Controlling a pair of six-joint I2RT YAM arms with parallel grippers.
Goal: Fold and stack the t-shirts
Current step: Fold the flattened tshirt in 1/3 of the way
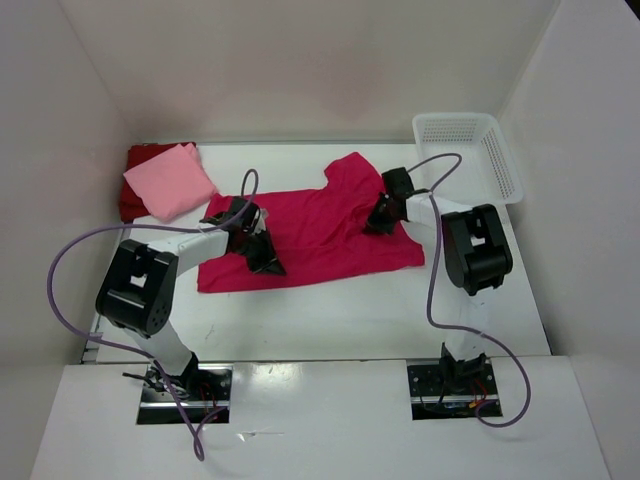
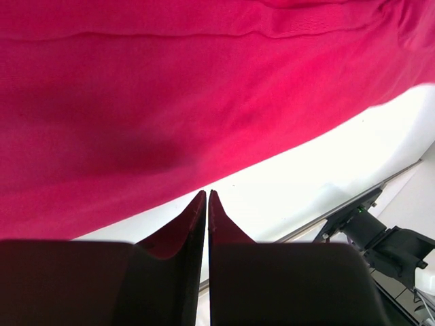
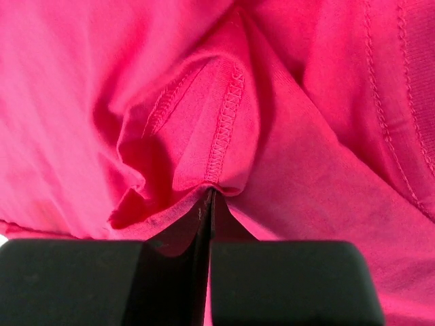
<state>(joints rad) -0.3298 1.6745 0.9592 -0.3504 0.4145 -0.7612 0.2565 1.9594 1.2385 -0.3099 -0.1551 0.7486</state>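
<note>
Right jaws pinch a stitched fold of crimson t-shirt (image 3: 306, 170).

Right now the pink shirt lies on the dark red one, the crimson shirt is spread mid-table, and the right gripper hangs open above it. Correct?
No. The right gripper is not hanging open: the right wrist view shows its jaws shut on a stitched fold of the crimson shirt. The rest stands.
</note>
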